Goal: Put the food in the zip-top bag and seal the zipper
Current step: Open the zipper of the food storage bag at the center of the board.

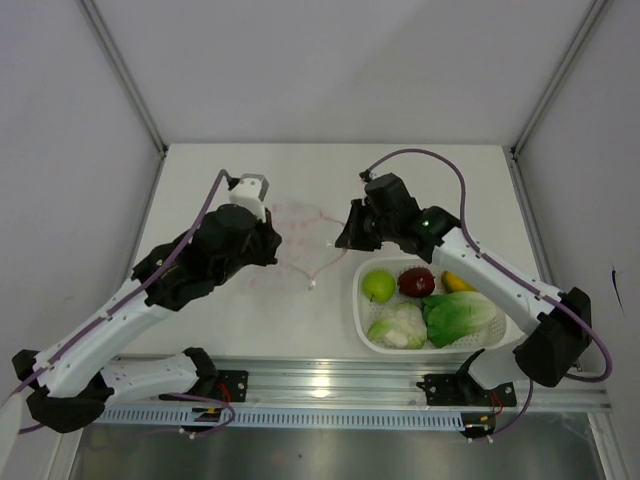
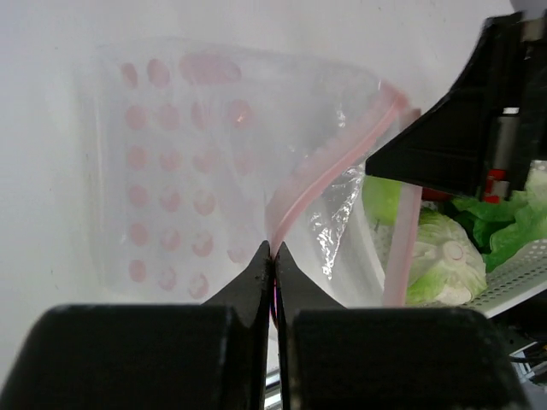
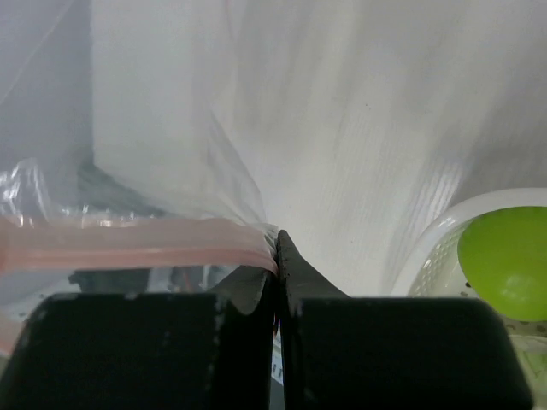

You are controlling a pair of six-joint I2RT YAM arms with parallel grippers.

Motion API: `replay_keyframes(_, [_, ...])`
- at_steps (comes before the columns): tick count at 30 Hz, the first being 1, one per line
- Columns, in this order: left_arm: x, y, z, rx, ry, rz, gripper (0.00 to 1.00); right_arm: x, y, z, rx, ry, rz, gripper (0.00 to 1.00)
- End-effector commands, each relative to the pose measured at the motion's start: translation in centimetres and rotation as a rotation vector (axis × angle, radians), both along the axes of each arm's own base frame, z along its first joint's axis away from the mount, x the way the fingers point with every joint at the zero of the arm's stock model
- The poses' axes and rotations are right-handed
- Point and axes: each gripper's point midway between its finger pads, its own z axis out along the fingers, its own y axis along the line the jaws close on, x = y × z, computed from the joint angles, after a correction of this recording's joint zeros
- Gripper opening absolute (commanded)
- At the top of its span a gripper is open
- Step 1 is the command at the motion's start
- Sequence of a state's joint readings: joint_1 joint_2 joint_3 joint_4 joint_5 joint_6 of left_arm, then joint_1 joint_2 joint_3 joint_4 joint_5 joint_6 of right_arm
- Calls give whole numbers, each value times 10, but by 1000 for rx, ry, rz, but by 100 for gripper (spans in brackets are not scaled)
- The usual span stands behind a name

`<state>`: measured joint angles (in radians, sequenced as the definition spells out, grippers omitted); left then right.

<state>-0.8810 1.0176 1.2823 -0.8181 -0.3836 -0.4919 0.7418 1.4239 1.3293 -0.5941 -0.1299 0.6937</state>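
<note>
The clear zip-top bag (image 1: 300, 245) with pink dots (image 2: 171, 179) hangs between my two grippers above the table. My left gripper (image 2: 273, 249) is shut on the pink zipper strip (image 2: 333, 154) at one side of the mouth; it also shows in the top view (image 1: 275, 250). My right gripper (image 3: 275, 239) is shut on the zipper (image 3: 128, 243) at the other side, in the top view (image 1: 347, 236). The food lies in a white basket (image 1: 358, 300): green apple (image 1: 379, 286), dark red apple (image 1: 416, 281), yellow-orange fruit (image 1: 457, 282), cabbage (image 1: 397, 327), lettuce (image 1: 460, 315).
The white perforated basket stands right of the bag, under the right arm; its rim (image 3: 427, 239) and the green apple (image 3: 504, 260) show in the right wrist view. White walls enclose the table on three sides. A metal rail (image 1: 330, 385) runs along the near edge.
</note>
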Motion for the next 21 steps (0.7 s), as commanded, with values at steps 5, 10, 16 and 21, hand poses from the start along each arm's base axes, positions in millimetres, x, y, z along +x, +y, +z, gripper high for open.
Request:
replay_keyframes(5, [-4, 22, 4, 17, -22, 51, 1, 15, 1, -44, -98, 61, 65, 0])
replay_keyframes(10, [-7, 0, -29, 51, 78, -25, 1, 15, 9, -55, -97, 75, 101, 0])
replay_keyframes(16, [-6, -23, -56, 50, 148, -82, 1, 10, 20, -38, -76, 37, 145, 26])
replay_keyframes(21, [2, -31, -53, 50, 140, -88, 1, 9, 17, -2, -67, -37, 144, 59])
